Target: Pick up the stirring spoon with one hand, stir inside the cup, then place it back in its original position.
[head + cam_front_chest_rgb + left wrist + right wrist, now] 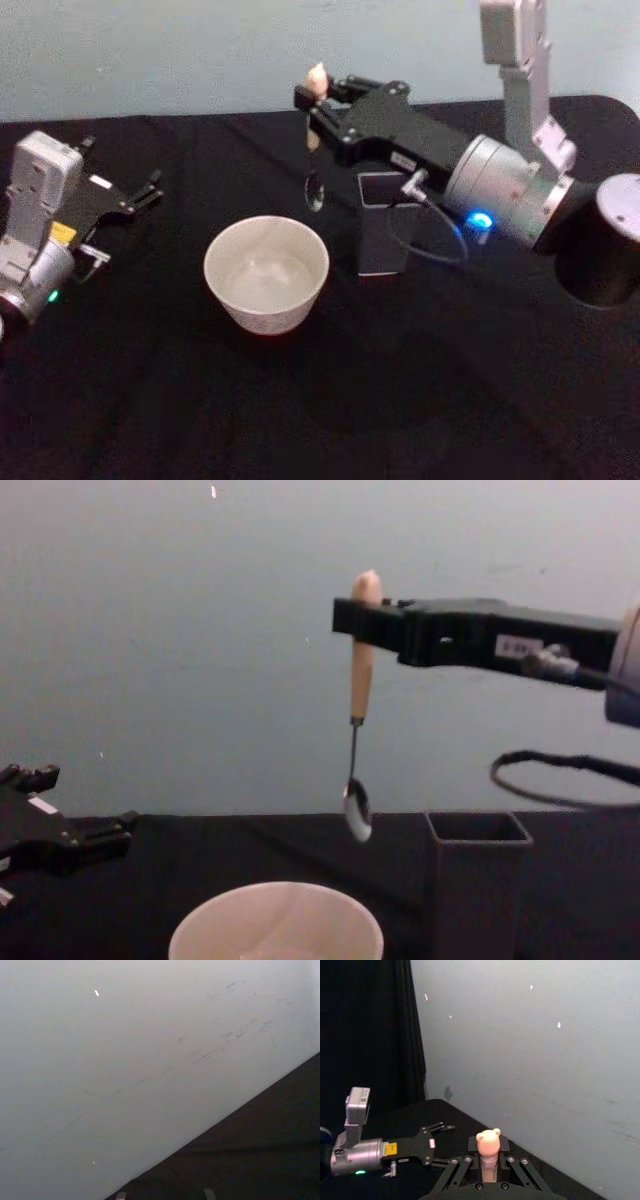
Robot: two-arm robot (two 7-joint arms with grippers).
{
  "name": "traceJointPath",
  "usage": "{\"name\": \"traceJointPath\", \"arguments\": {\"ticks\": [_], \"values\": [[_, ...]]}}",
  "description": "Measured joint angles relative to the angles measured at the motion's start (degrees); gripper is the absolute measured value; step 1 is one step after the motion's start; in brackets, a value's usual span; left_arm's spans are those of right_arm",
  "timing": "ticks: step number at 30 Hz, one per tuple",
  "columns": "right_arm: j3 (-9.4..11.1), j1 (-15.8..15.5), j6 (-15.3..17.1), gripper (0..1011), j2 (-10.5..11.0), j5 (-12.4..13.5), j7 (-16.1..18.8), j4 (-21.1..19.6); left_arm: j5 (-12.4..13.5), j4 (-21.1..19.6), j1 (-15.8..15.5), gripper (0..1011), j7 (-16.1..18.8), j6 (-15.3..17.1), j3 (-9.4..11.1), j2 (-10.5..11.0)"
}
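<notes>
Fingers of the right gripper (316, 100) are clamped on the handle of the stirring spoon (360, 685), which hangs upright above the cup (268, 305), toward its far side. Left of the cup rests the left gripper (150, 190), fingers apart.

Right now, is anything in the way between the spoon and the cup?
No, nothing visible. The right pincer holds the stirring spoon, bowl down, above the cup and slightly to its right; only open air lies between. The dark holder stands off to the cup's right. The left pincer rests open, far left.
</notes>
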Motion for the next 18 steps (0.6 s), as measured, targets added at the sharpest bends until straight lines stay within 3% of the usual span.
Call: {"name": "traceJointPath", "arguments": {"ticks": [9, 18], "values": [[-2.9, -0.9, -4.2, 223, -1.6, -1.0, 1.6, 3.4, 0.0, 0.0, 0.0, 1001, 0.0, 0.0, 0.0, 0.0], [-4.3, -1.4, -7.4, 223, -3.8, -1.4, 2.8, 7.3, 0.0, 0.0, 0.0, 1002, 0.0, 0.0, 0.0, 0.0]]}}
